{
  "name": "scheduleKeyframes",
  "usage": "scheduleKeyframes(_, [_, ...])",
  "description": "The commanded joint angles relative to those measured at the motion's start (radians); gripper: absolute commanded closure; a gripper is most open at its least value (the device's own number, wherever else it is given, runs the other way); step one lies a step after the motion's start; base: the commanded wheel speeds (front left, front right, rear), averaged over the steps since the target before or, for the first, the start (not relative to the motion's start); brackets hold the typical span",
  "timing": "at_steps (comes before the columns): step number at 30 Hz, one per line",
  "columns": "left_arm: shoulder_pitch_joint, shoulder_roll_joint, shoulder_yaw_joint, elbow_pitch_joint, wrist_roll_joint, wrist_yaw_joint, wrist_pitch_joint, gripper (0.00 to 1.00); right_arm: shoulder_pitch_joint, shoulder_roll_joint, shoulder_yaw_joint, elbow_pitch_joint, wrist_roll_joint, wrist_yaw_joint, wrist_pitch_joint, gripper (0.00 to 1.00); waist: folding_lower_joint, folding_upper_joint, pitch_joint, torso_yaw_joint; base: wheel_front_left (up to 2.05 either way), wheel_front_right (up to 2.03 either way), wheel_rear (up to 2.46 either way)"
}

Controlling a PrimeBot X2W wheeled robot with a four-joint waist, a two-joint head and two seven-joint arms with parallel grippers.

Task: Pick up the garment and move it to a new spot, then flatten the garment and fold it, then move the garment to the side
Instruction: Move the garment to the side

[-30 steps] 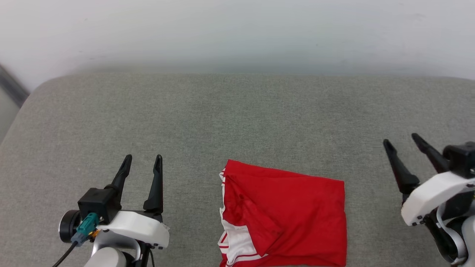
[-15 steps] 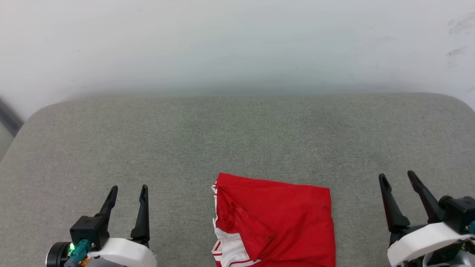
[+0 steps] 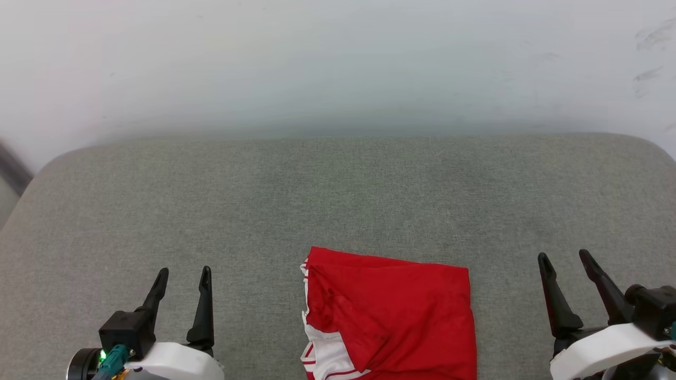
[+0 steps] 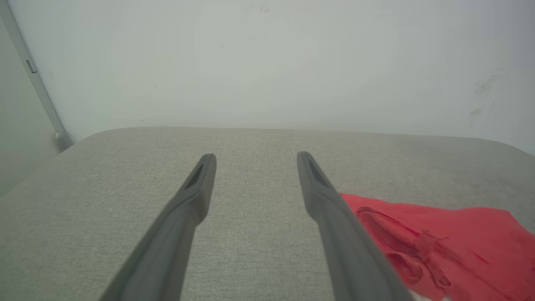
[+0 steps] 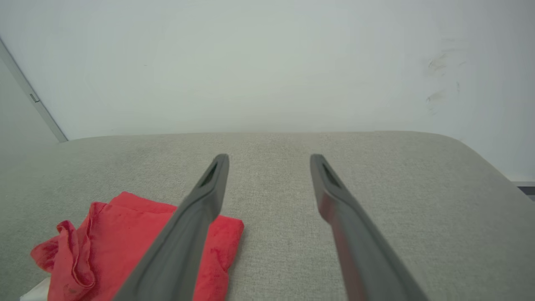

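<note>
The garment (image 3: 391, 314) lies folded into a red rectangle at the near middle of the grey cushion, with a white sleeve and red-striped trim showing at its lower left. My left gripper (image 3: 184, 274) hovers open to its left, nothing between the fingers. To the garment's right my right gripper (image 3: 565, 257) is open and empty too. In the left wrist view the garment (image 4: 439, 242) sits just right of my left gripper (image 4: 256, 156). The right wrist view has the garment (image 5: 125, 234) lower left of my right gripper (image 5: 269, 158), partly behind the left finger.
The grey cushioned surface (image 3: 338, 195) stretches wide, with rounded far corners and bare fabric beyond the garment. A pale wall (image 3: 338, 63) rises behind it. A grey strip (image 4: 37, 83) runs down the wall at the far left.
The head camera tilted up over the second, so everything sits lower in the picture. Both grippers drew back toward me and stayed open. The garment has not moved on the cushion.
</note>
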Motion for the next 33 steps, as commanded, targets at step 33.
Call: scheduleKeyframes(33, [-0.096,-0.125,0.076,-0.004,0.078,-0.060,-0.007,0.00,-0.195,0.100,-0.417,0.426,0.667,0.000,1.018,0.00,0.0001,0.0000,0.137,0.146,0.00,0.00,0.00])
